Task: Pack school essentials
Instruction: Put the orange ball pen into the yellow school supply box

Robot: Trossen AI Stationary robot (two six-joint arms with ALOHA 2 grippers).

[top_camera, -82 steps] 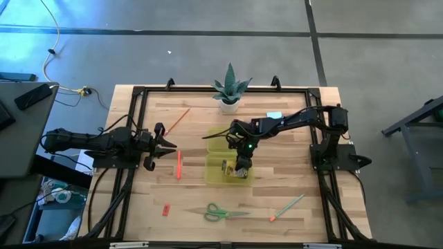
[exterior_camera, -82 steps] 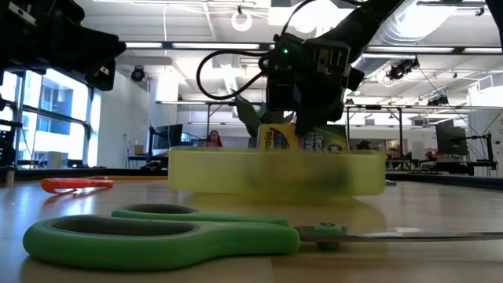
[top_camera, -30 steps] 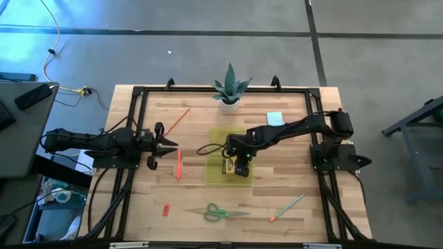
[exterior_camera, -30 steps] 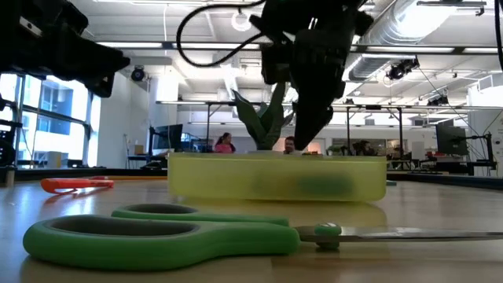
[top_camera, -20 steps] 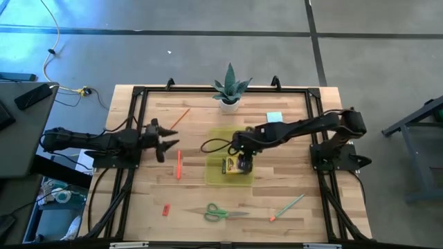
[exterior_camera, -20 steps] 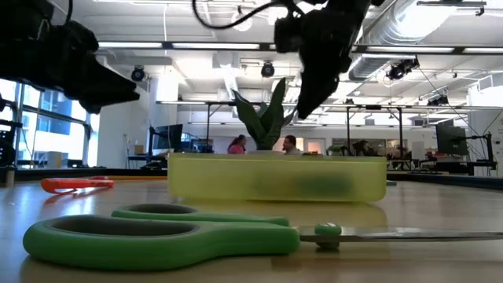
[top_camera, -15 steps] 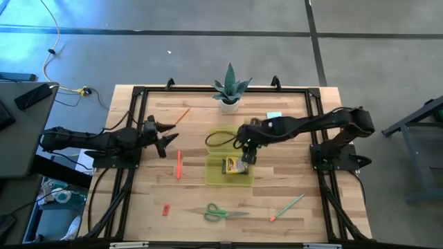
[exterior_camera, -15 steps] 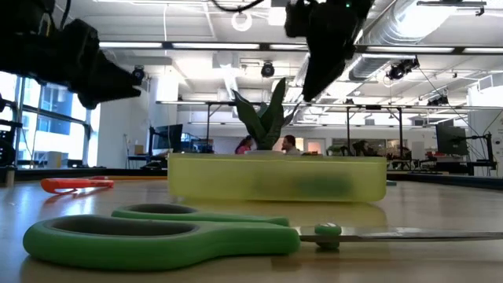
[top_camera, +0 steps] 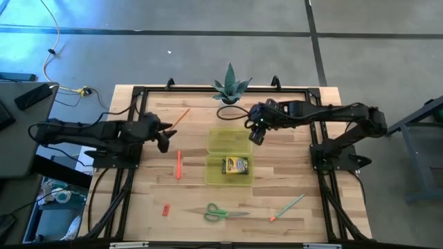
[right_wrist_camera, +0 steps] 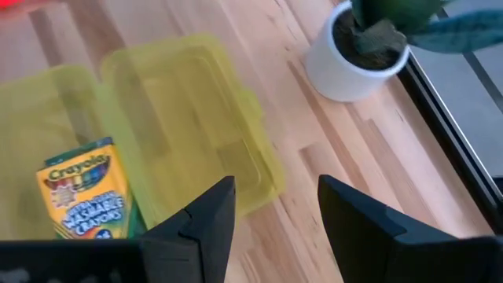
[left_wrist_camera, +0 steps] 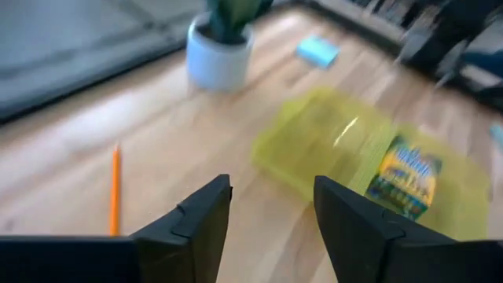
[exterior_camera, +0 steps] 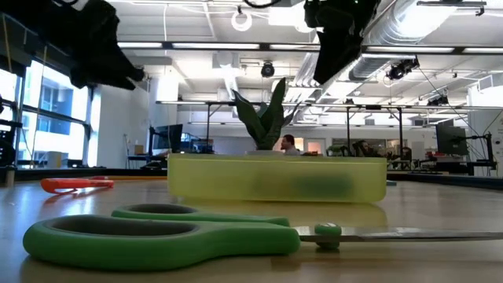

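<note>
The translucent yellow-green case (top_camera: 230, 155) lies open mid-table, a crayon box (top_camera: 235, 165) in its near half. My right gripper (top_camera: 255, 133) hovers open above the case's far right corner; in its wrist view its fingers (right_wrist_camera: 275, 192) frame bare wood beside the lid's edge, with the crayon box (right_wrist_camera: 82, 189) off to the left. My left gripper (top_camera: 161, 135) hangs open above the left side, near an orange pencil (top_camera: 178, 119) and a red pen (top_camera: 178, 164). Green scissors (top_camera: 220, 212), a red eraser (top_camera: 166, 209) and a green-orange pencil (top_camera: 287, 207) lie near the front edge. The blue notepad (left_wrist_camera: 317, 50) lies right of the plant.
A spiky potted plant (top_camera: 230, 88) stands at the far edge, just beyond the case. A black frame rail (top_camera: 138, 97) runs round the table. Bare wood shows between the case and the near-edge items.
My right gripper has risen out of the case's near half and gone toward the far edge and right; the crayon box stays lying in the case. My left gripper has shifted a little toward the far edge.
</note>
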